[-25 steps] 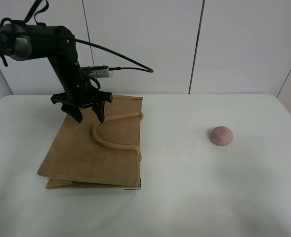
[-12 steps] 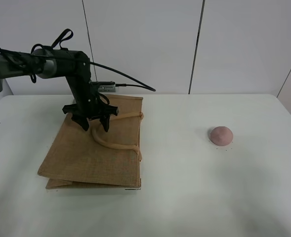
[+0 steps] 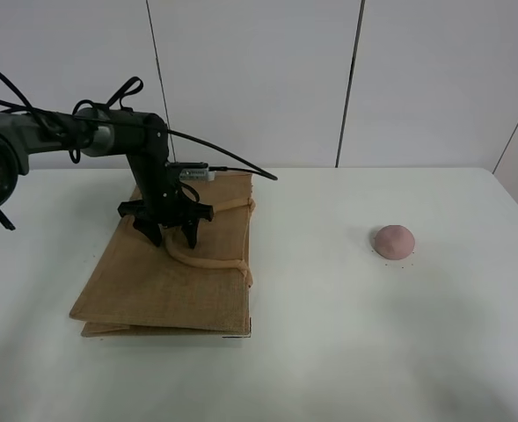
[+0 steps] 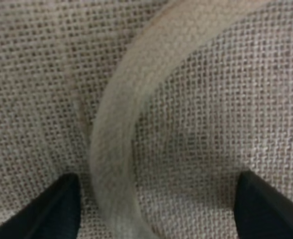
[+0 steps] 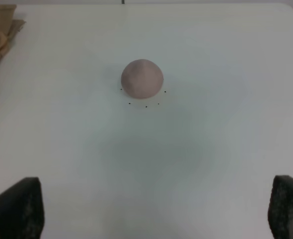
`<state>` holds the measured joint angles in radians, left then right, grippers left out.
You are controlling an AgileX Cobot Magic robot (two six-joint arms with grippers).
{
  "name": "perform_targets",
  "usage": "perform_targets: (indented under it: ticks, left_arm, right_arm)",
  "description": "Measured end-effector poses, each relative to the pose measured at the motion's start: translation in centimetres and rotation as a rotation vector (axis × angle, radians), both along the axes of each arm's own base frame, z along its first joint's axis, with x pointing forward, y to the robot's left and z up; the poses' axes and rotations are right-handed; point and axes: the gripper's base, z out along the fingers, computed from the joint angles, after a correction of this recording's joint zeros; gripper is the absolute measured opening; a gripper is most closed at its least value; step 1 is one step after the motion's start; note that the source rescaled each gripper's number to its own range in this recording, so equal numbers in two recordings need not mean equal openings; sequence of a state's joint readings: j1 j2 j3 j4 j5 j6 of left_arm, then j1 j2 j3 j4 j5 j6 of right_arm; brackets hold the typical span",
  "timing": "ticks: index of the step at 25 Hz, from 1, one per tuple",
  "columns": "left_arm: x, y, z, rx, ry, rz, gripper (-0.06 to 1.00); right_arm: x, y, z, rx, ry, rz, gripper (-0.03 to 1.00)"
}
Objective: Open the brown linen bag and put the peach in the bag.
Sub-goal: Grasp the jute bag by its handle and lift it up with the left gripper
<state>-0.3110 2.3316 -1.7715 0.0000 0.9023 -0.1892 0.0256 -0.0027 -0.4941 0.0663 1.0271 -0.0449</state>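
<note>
The left gripper (image 3: 171, 237), jaws spread, straddles the pale rope handle (image 4: 111, 149) on the flat tan-brown burlap bag (image 3: 153, 286); it should pinch only the handle, not weave. The small pink-mauve peach (image 3: 393, 240) sits well apart.

Tan-brown bag (image 3: 153, 281) here, coarse checked weave all over, and its handle (image 4: 111, 149) a paler, softer beige. The left gripper (image 3: 173, 239) is solid black, the peach (image 3: 393, 240) a matte dusty pink, the table (image 3: 329, 352) plain white with tiny black dots (image 5: 146, 105) by the fruit.
</note>
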Motion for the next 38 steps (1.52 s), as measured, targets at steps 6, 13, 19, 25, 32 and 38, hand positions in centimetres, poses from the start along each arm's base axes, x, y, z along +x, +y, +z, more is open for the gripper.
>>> perform_targets:
  ticks: [6,13,19,25,32,38]
  left_arm:
    - [0.0,0.1,-0.3,0.011,0.003,-0.005,0.63]
    - [0.1,0.2,-0.1,0.017,0.005,-0.004,0.0]
    - [-0.1,0.2,1.8,0.013,-0.005,-0.009,0.0]
    - [0.2,0.0,9.7,-0.007,-0.082,-0.066,0.0]
    - [-0.8,0.2,18.0,-0.067,-0.252,-0.095,0.0]
    - [-3.5,1.1,24.2,-0.097,-0.389,-0.119,0.0]
  right_arm:
    - [0.0,0.0,0.0,0.0,0.0,0.0,1.0]
    - [0.0,0.0,0.0,0.0,0.0,0.0,1.0]
    - [0.0,0.0,0.0,0.0,0.0,0.0,1.0]
    - [0.0,0.0,0.0,0.0,0.0,0.0,1.0]
    - [0.0,0.0,0.0,0.0,0.0,0.0,1.0]
    - [0.0,0.0,0.0,0.0,0.0,0.0,1.0]
